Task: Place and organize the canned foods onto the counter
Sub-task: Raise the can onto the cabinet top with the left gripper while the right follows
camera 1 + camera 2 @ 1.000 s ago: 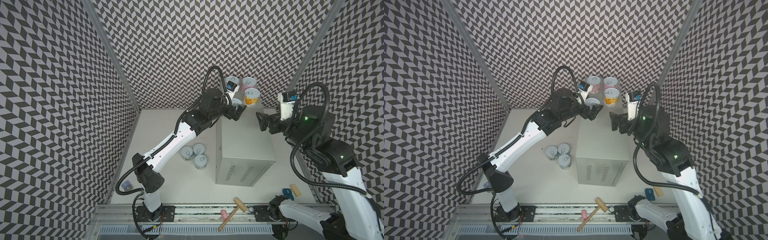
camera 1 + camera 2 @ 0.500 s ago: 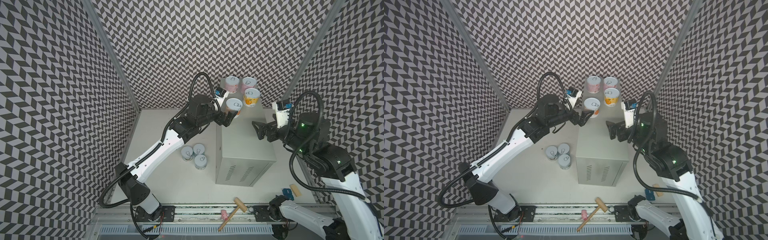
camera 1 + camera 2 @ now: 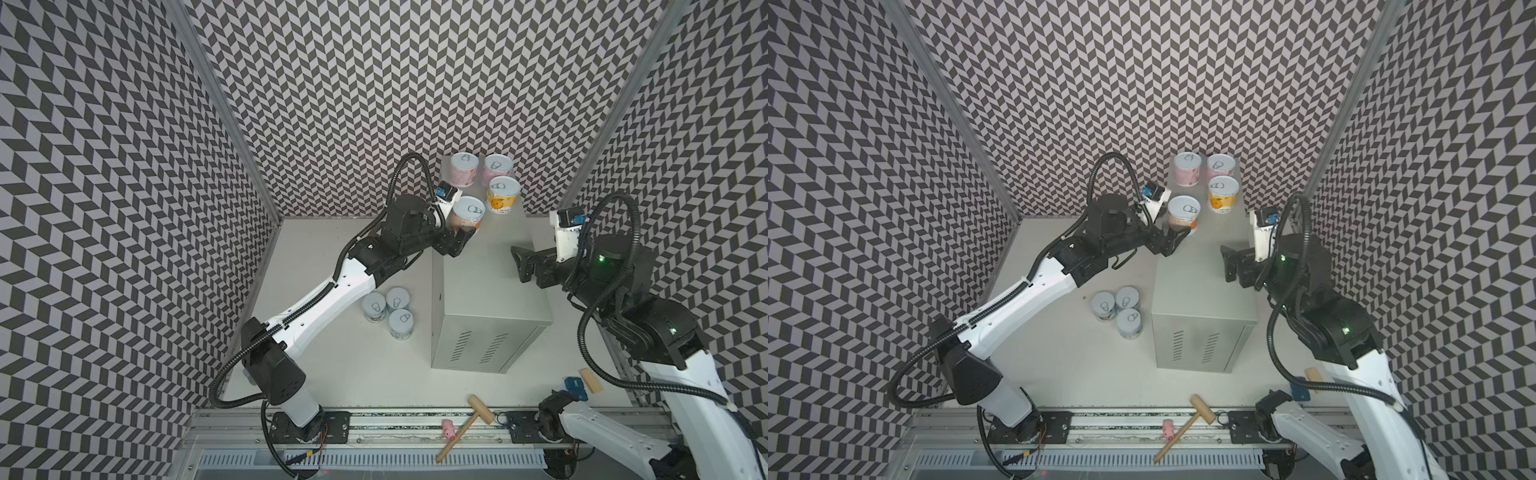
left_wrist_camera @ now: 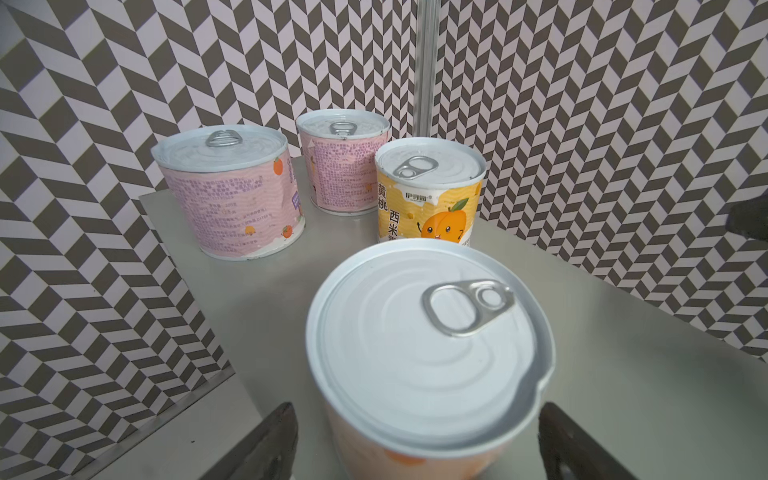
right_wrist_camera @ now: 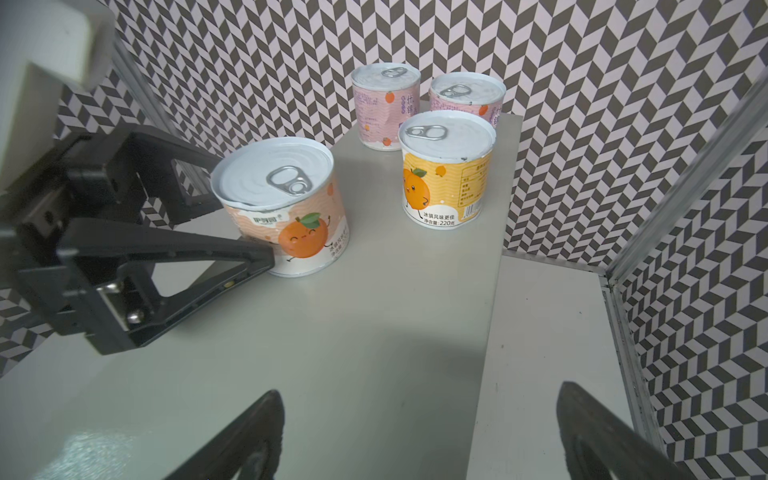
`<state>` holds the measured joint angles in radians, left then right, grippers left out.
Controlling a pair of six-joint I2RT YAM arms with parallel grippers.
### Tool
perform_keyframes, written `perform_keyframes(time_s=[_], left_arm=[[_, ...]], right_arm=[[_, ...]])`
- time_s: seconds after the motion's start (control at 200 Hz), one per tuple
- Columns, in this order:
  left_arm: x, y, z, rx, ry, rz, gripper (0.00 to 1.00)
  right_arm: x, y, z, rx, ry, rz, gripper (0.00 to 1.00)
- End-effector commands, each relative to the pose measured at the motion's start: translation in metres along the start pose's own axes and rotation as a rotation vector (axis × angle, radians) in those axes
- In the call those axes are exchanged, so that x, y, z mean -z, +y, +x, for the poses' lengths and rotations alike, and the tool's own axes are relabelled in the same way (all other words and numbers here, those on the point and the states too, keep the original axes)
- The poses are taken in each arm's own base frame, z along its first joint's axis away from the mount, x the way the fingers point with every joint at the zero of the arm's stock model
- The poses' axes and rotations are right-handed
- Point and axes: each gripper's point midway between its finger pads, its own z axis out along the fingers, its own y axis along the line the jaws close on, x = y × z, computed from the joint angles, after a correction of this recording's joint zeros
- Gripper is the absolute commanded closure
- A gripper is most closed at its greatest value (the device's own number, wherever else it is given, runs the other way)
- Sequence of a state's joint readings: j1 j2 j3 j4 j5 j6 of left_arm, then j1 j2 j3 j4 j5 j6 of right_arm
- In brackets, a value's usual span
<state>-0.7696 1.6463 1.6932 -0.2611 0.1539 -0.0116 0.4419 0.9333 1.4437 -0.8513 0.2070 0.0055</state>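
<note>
Left gripper (image 4: 417, 444) straddles your orange can (image 5: 286, 203), jaws apart, unclamped; far finger's tip hidden behind it. Right gripper (image 5: 419, 436) spread wide. Can stands on counter (image 5: 374, 332) left edge. Three cans (image 3: 386, 305) on worktop (image 3: 353, 374) show you lids only.

We've got the near half of the counter (image 3: 486, 291) top totally bare, so coming in from the front is easy. Far end's packed: two pink cans (image 3: 463, 168) at the back, orange-yellow can (image 3: 503, 195) and peach can (image 3: 467, 214) ahead, narrow gaps between. Left gripper (image 4: 415, 440) straddles the peach one; right gripper (image 3: 519, 264) hangs at the right edge.
</note>
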Motion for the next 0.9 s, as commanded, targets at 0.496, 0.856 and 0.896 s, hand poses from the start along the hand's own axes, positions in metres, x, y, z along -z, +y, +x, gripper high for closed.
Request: perform_keyframes(time_s=[0.496, 0.856, 0.896], left_arm=[[-0.024, 0.022, -0.019, -0.021, -0.08, -0.042, 0.23], [-0.046, 0.041, -0.011, -0.036, -0.062, -0.086, 0.25], [-0.048, 0.043, -0.01, -0.038, -0.06, -0.086, 0.25]], right_arm=[[0.022, -0.026, 0.002, -0.067, -0.101, 0.114, 0.01], [0.025, -0.028, 0.004, -0.062, -0.107, 0.121, 0.01], [0.025, -0.027, 0.005, -0.06, -0.106, 0.117, 0.01]])
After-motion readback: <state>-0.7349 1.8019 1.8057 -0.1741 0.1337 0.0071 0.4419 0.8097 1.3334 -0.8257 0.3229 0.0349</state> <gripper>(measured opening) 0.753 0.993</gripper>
